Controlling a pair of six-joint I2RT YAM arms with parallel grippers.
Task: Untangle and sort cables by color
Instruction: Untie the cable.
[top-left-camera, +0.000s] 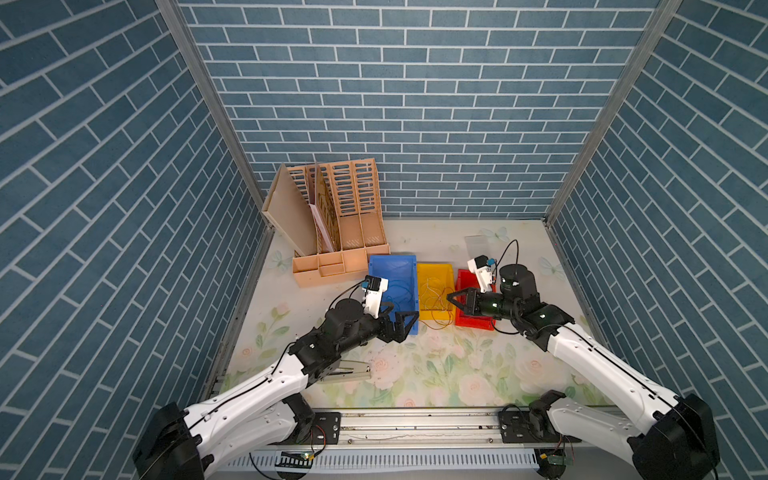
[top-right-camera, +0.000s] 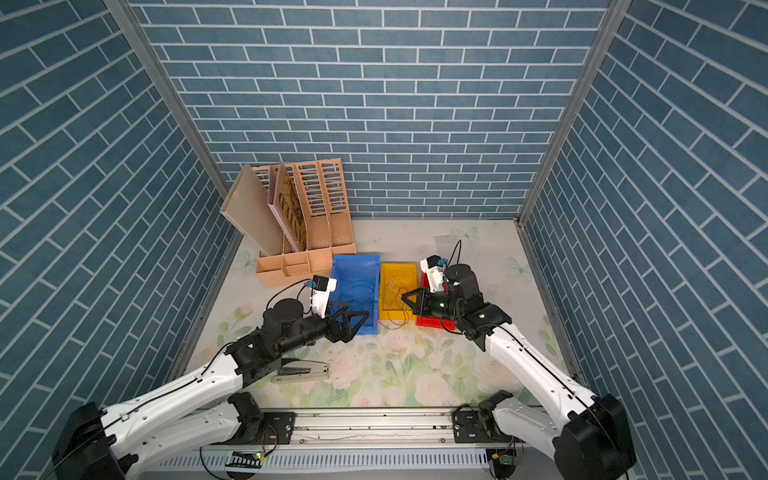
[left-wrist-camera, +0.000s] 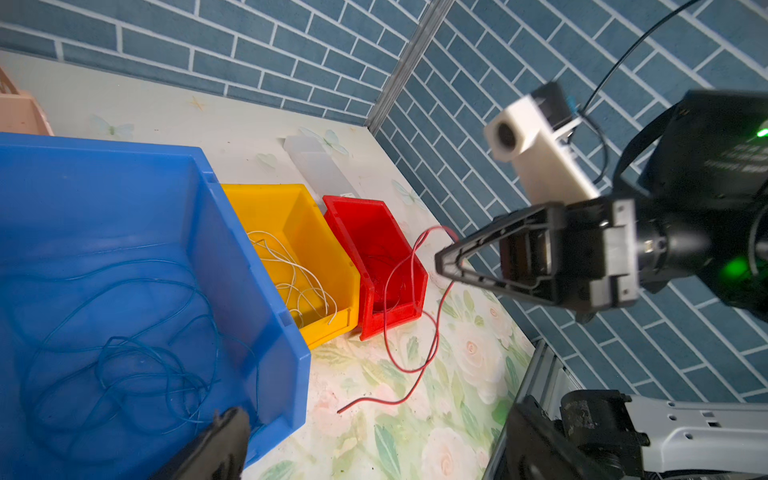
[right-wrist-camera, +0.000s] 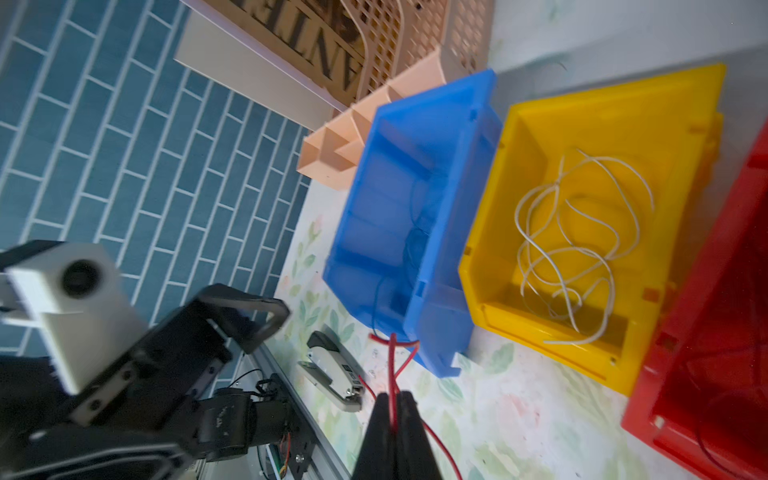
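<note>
Right claw (right-wrist-camera: 392, 399) clamped shut on thin red cable (right-wrist-camera: 392, 365), which trails over the floral table (left-wrist-camera: 457, 374) beside the red plastic bin (left-wrist-camera: 374, 232). Left claw (top-left-camera: 400, 318) fully spread, holding nothing, at the blue plastic bin (left-wrist-camera: 232, 232) containing blue cables (left-wrist-camera: 120, 347). Whitish cables (right-wrist-camera: 557, 189) lie in the yellow plastic bin (left-wrist-camera: 320, 245).

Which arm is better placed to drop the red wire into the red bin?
Right. The right gripper is shut on the red wire, close by the red bin. The left gripper is open and empty at the blue bin, with the yellow bin between.
</note>
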